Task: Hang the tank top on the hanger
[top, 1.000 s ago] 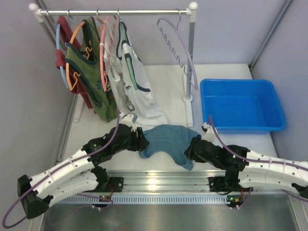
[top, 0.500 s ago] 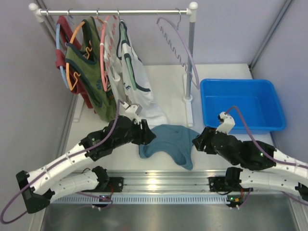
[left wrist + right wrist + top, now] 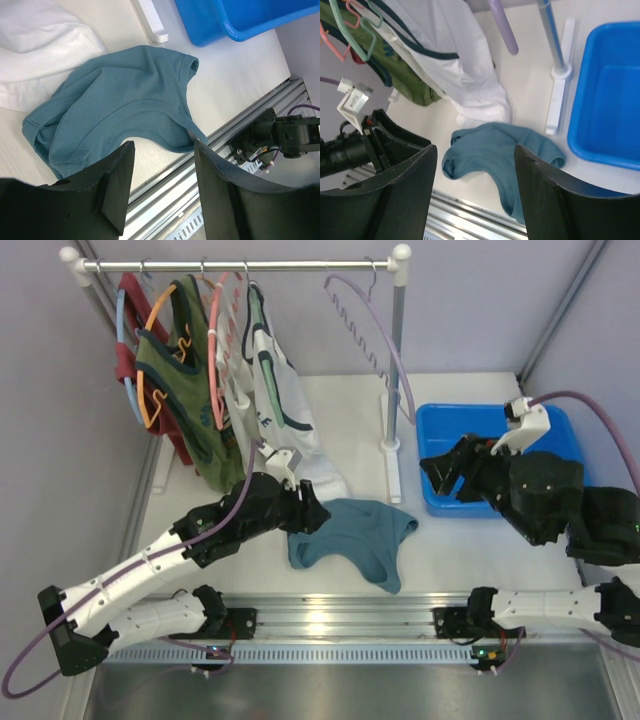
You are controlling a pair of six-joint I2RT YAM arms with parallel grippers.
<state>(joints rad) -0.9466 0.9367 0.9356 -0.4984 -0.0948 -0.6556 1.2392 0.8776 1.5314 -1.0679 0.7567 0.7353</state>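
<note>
Robotics lab test cell, not a home. White table [image 3: 340, 410] is boxed in by plain grey partition walls [image 3: 480, 300] on the far, left and right sides. Aluminium extrusion rail [image 3: 330, 620] runs along the near edge, with left arm base [image 3: 215, 618] and right arm base [image 3: 470, 620] bolted to it and a purple cable [image 3: 572, 393] looping free. Props look staged: small clothes rack [image 3: 240, 265] at the far-left corner with hung garments [image 3: 280, 410], blue bin [image 3: 520, 510] at the right edge.

Several tank tops [image 3: 350, 535], one bin [image 3: 455, 412], one rack [image 3: 240, 266]
</note>
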